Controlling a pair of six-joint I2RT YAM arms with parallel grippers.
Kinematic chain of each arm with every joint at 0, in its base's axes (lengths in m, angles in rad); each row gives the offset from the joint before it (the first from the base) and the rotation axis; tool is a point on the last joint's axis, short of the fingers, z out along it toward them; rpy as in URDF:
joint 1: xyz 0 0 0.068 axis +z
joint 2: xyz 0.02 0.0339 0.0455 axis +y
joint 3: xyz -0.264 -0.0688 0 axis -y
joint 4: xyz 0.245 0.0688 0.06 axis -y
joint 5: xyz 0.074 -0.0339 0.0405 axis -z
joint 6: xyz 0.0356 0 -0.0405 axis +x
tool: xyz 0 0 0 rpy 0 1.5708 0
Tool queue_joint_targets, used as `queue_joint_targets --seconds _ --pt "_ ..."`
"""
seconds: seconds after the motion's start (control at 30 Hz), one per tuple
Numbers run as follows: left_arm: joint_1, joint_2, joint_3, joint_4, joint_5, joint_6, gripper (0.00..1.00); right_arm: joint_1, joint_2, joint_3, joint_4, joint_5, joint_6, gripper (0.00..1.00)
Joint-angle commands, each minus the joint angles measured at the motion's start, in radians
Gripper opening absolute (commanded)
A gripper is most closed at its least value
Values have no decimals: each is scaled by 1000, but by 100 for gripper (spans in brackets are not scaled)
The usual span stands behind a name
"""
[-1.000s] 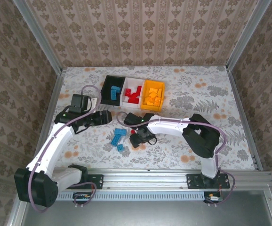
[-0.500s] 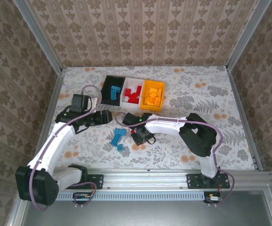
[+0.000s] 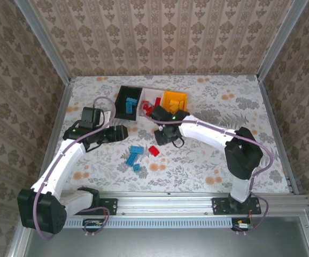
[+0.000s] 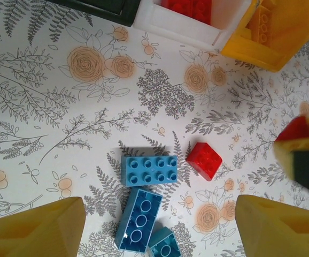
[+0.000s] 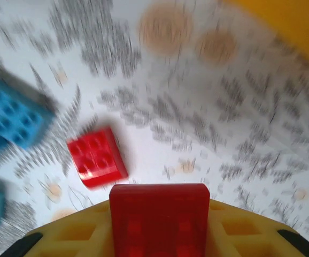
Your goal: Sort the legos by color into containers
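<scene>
**Held red lego** (image 5: 159, 211): clamped between the yellow fingers (image 5: 63, 235) of the right gripper (image 3: 165, 135). It is lifted clear of the table (image 3: 213, 160), near the front of the bin row. The right wrist view is motion-blurred.

**Loose red lego** (image 4: 203, 159): lies flat on the table, just beside the light blue lego (image 4: 150, 170) and not touching it.

**Other loose legos:** a darker blue lego (image 4: 139, 219) lies against the near side of the light blue one. A small blue lego (image 4: 165, 243) sits next to its lower end.

**Containers:** three bins are joined in a row at the far middle of the table.
- The black bin (image 3: 123, 92) holds blue pieces.
- The white bin (image 3: 141, 114) holds red pieces.
- The orange-yellow bin (image 3: 176, 93) holds orange-yellow pieces.

**Left gripper** (image 3: 121, 134): fingers spread wide and gripping nothing. It hovers to the back left of the blue legos.
</scene>
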State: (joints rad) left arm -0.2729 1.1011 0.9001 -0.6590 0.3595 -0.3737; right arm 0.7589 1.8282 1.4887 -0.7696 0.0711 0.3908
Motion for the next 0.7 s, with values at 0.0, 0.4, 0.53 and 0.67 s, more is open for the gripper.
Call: queue_joint_targets --seconds 0.0,0.4,0.53,0.67 --pt "6 -36 -20 -35 -7 17 76 -57 30 147 -38 -86 -21 37" --pt "-245 -17 -106 17 -108 -60 80 -200 496 811 -126 -231 -10 38" --pt "-290 26 -101 42 -110 -59 83 -223 595 964 -156 -239 -14 54" --pt "-321 75 -70 49 -111 -34 86 -256 599 1018 -163 -263 -1 60"
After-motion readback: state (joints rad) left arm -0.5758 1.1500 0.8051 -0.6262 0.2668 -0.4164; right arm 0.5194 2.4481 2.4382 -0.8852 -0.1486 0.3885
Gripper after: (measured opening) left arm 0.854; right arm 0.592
